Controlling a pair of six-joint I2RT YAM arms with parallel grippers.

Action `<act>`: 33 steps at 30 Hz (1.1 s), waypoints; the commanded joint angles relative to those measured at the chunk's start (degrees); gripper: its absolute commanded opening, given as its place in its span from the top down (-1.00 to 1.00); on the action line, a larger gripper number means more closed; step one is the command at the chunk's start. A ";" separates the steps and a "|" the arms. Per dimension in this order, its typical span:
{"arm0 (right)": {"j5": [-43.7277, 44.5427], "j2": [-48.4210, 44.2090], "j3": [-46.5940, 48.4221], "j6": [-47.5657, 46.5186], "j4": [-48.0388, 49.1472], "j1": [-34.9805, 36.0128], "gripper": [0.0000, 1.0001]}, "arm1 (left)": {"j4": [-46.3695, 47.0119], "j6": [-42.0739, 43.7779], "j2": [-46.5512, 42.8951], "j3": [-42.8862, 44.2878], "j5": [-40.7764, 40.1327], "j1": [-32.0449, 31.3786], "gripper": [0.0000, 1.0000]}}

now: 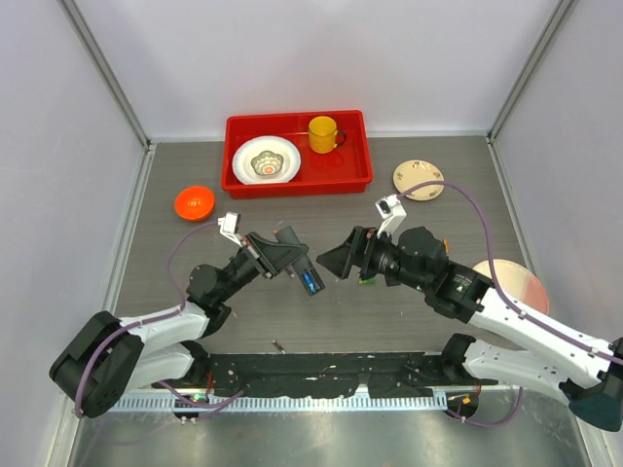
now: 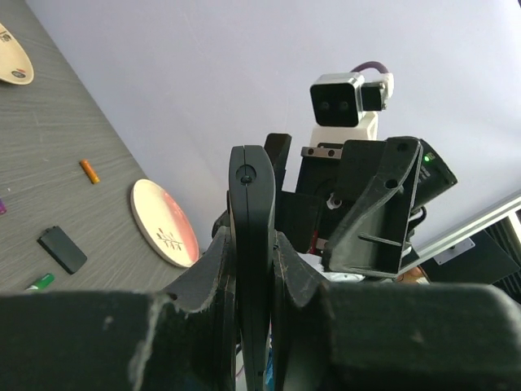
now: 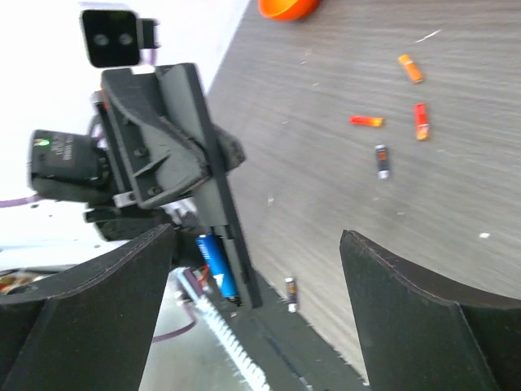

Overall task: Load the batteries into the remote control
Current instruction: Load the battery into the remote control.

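Right wrist view: we see the left gripper (image 1: 284, 255) clamped on the remote (image 3: 218, 195), held tilted above mid-table (image 3: 456, 195), one blue battery (image 3: 218, 265) seated in it. Our right gripper (image 1: 343, 261) stands spread wide, holding nothing, just right of it. Spare batteries (image 3: 381, 160) lie scattered left, toward the bowl (image 3: 289, 6). We judge the risk plain: a nudge from the right fingers (image 3: 407, 309) could pop the blue cell loose or twist the remote. Room opens toward the far tray (image 1: 362, 180); the near rail (image 1: 321, 375) crowds both arms.
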 commanded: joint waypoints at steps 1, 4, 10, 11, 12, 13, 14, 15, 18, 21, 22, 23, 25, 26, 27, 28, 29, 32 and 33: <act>-18.30 0.82 -1.61 5.81 10.72 -3.15 -0.77 | 14.73 -0.44 -0.75 2.38 0.35 -0.27 1.00; -21.83 2.49 -2.58 7.65 15.64 -4.30 -0.77 | 14.73 -0.26 -0.66 2.73 0.62 -0.27 1.00; -25.79 5.66 -2.84 7.84 16.52 -5.44 -0.77 | 14.73 -0.44 -0.92 3.44 1.06 -0.27 1.00; -26.05 5.92 -3.02 7.92 16.61 -5.53 -0.77 | 14.73 -0.35 -1.01 3.61 1.23 -0.27 1.00; -26.58 6.36 -3.20 8.10 17.30 -5.70 -0.75 | 14.73 -0.44 -1.10 3.61 1.23 -0.27 1.00; -26.76 6.62 -3.37 8.36 17.66 -5.71 -0.75 | 14.73 -0.35 -1.18 3.61 1.23 -0.27 1.00; -27.11 6.89 -3.46 8.63 17.84 -5.71 -0.72 | 14.73 -0.26 -1.27 3.53 1.23 -0.27 1.00; -27.29 7.15 -3.55 8.80 18.19 -5.79 -0.70 | 14.73 -0.26 -1.36 3.61 1.15 -0.27 1.00; -27.64 7.50 -4.25 9.68 19.77 -5.88 -0.65 | 14.73 -0.18 -1.45 3.61 1.23 -0.27 1.00; -28.16 8.29 -4.52 10.38 20.39 -5.88 -0.55 | 14.73 0.00 -1.62 3.35 1.06 -0.27 1.00; -28.69 8.99 -4.60 10.56 20.56 -6.05 -0.54 | 14.73 0.00 -1.62 3.35 0.97 -0.27 1.00; -28.87 9.09 -4.69 10.65 20.91 -6.06 -0.52 | 14.73 0.09 -1.71 3.26 0.88 -0.27 1.00; -29.04 9.44 -4.96 11.09 21.35 -6.06 -0.46 | 14.73 0.17 -1.89 3.44 0.80 -0.27 1.00; -29.04 9.70 -5.04 11.00 21.35 -6.06 -0.42 | 14.73 0.18 -1.89 3.44 0.71 -0.27 1.00; -29.13 9.79 -5.13 11.09 21.44 -6.06 -0.40 | 14.73 0.18 -1.98 3.35 0.62 -0.27 1.00; -29.22 9.88 -5.22 11.09 21.53 -6.06 -0.39 | 14.73 0.18 -2.06 3.44 0.79 -0.27 1.00; -29.31 9.88 -5.39 11.26 22.14 -5.97 -0.36 | 14.73 0.18 -2.15 3.35 0.71 -0.27 1.00; -29.40 10.05 -5.39 11.44 22.41 -6.06 -0.33 | 14.73 0.26 -2.07 3.35 0.79 -0.27 1.00; -29.40 10.14 -5.31 11.53 22.50 -6.06 -0.33 | 14.73 0.26 -2.06 3.35 0.79 -0.27 1.00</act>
